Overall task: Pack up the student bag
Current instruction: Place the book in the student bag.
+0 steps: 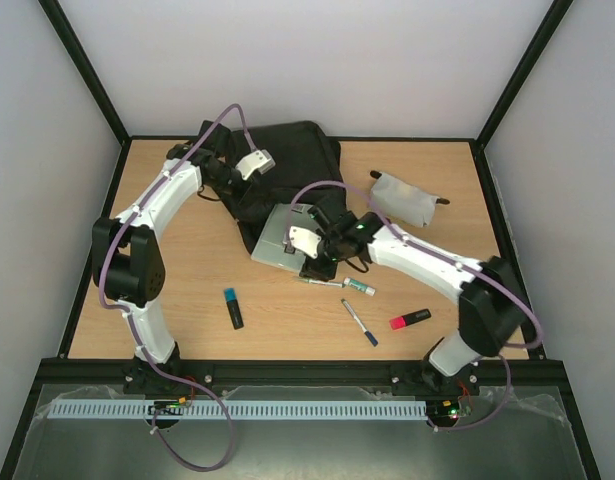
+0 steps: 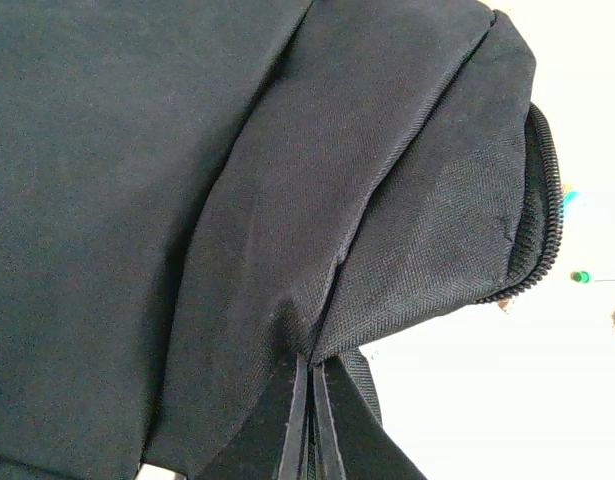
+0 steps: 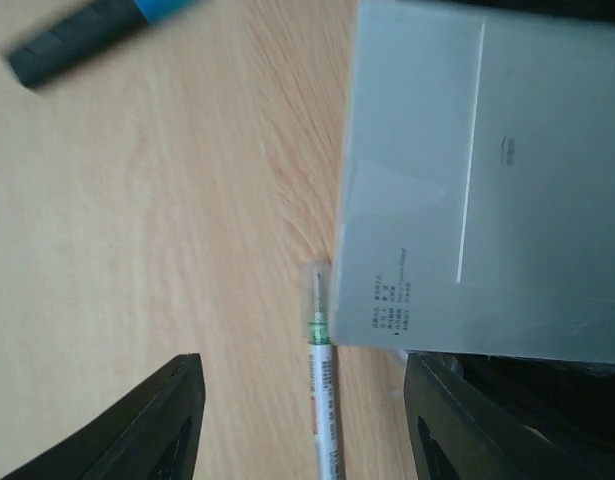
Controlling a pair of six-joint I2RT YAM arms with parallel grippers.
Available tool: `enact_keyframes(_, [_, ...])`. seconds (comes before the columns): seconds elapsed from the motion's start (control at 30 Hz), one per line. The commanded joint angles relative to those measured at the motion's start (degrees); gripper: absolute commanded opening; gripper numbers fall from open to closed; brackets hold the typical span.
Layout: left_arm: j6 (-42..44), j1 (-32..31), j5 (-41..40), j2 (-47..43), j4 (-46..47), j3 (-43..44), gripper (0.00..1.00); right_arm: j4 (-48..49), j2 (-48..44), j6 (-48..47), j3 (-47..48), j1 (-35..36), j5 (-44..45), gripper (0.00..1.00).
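Observation:
The black student bag [image 1: 287,160] lies at the back middle of the table and fills the left wrist view [image 2: 187,200]. My left gripper [image 1: 249,165] is shut on a fold of its fabric [image 2: 312,372] near the open zip [image 2: 547,200]. A grey book [image 1: 279,240] lies against the bag's front edge. My right gripper [image 1: 312,248] hovers open over the book's near edge. In the right wrist view the open fingers [image 3: 177,420] straddle a white pen with a green tip [image 3: 322,400], beside the book [image 3: 487,180].
On the wooden table lie a blue-capped black highlighter [image 1: 233,308], also in the right wrist view [image 3: 87,30], the white pen [image 1: 322,283], a green-capped marker [image 1: 359,287], a blue pen [image 1: 359,323] and a pink highlighter [image 1: 410,319]. A whitish pouch [image 1: 405,200] sits back right.

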Motion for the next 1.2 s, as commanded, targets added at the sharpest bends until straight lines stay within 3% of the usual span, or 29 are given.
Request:
enact_keyframes(0.0, [0.18,0.28,3.18,-2.57,2.36,2.91,0.02,2.45,7.19,-0.44,2.37,1.0,10.13,0.56])
enact_keyframes(0.13, [0.44,0.31,3.31,-2.81,1.81,2.89,0.02,4.44,11.19,0.32,4.7,1.21,13.62,0.58])
enact_keyframes(0.67, [1.82,0.29,3.31,-2.85,0.64,2.99,0.02,1.74,16.51,-5.37,5.79,4.44,10.77,0.71])
enact_keyframes(0.93, [2.46,0.33,3.61,-2.26,-0.53,4.25,0.02,7.56,17.66,-8.63,3.62,4.44,21.79,0.7])
enact_keyframes(1.17, [2.84,0.28,4.42,-1.76,-1.18,5.07,0.02,10.68,17.24,-13.07,2.54,3.89,26.35,0.67])
